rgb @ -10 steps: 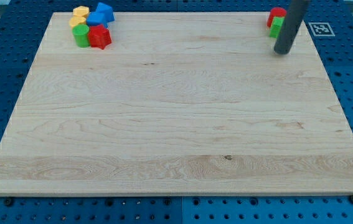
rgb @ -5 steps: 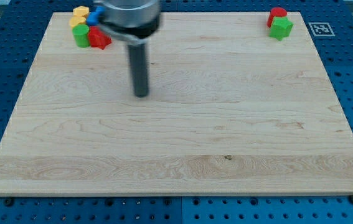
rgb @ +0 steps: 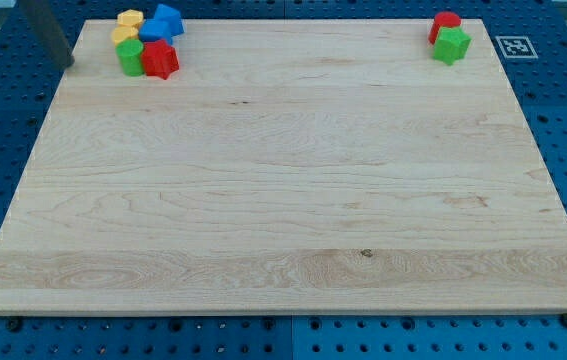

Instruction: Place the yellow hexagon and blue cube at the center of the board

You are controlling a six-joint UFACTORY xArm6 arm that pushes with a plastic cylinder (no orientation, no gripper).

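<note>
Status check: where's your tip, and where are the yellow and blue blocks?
My tip off the board's top-left corner. Yellow hexagon and blue block clustered there, far from center. Red block and green block crowd them.

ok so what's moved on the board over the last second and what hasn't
Only my tip moved: from beside the red and green blocks at the view's top right, across the board, to the top-left edge, left of the cluster. No block shifted: yellow hexagon, blue cube, green star all stayed put.

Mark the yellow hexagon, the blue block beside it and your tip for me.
yellow hexagon (rgb: 129,20): camera view, on its top face.
blue block (rgb: 167,20): camera view, on its upper face.
my tip (rgb: 67,62): camera view, rod's lower end, left of the cluster.
</note>
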